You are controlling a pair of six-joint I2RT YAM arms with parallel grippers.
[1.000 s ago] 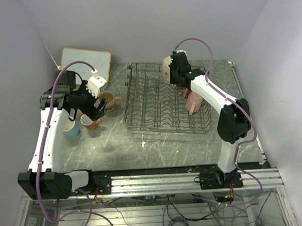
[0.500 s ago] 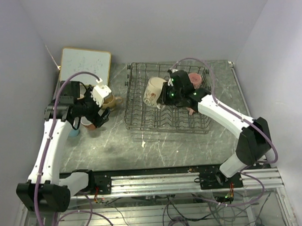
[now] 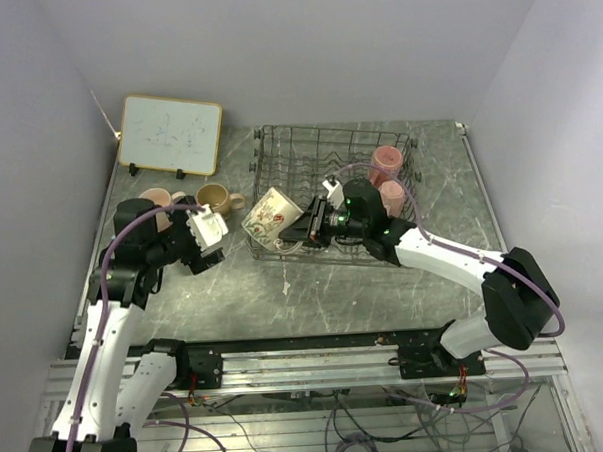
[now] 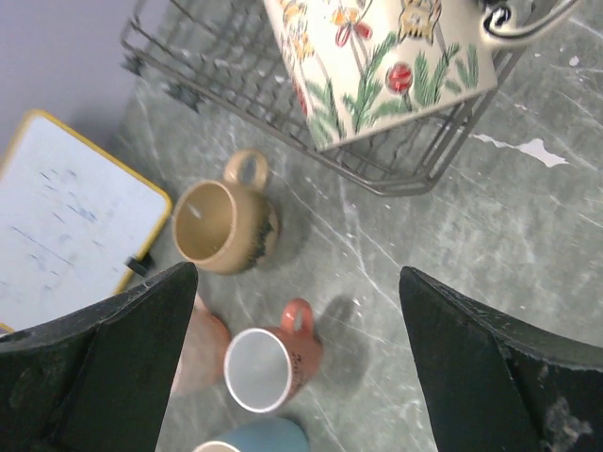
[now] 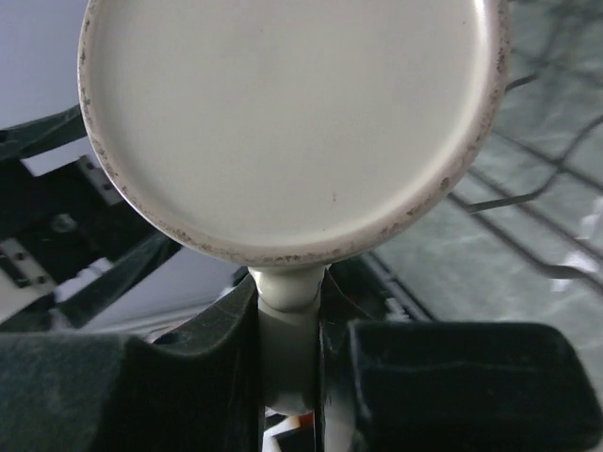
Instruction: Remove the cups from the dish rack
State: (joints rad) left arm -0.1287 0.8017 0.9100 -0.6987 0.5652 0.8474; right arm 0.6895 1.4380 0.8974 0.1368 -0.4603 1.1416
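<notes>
Right pincer (image 3: 313, 223) pinches the floral mug (image 3: 272, 215) by its handle, mid-frame; rigid, breakable ceramic, probably slick. Left pincer (image 4: 297, 315) gapes empty.

Floral cream mug (image 3: 272, 219) tilted, raised over dish rack (image 3: 268, 157) near-left corner. Two pink mugs (image 3: 386, 166) (image 3: 392, 197) inside, right end. Tan mug (image 4: 221, 226), salmon mug (image 4: 268, 363), blue mug (image 4: 254, 438) upright left of rack.

No legible text, faint marks on whiteboard (image 3: 171, 135) possibly writing, too blurred to read
</notes>
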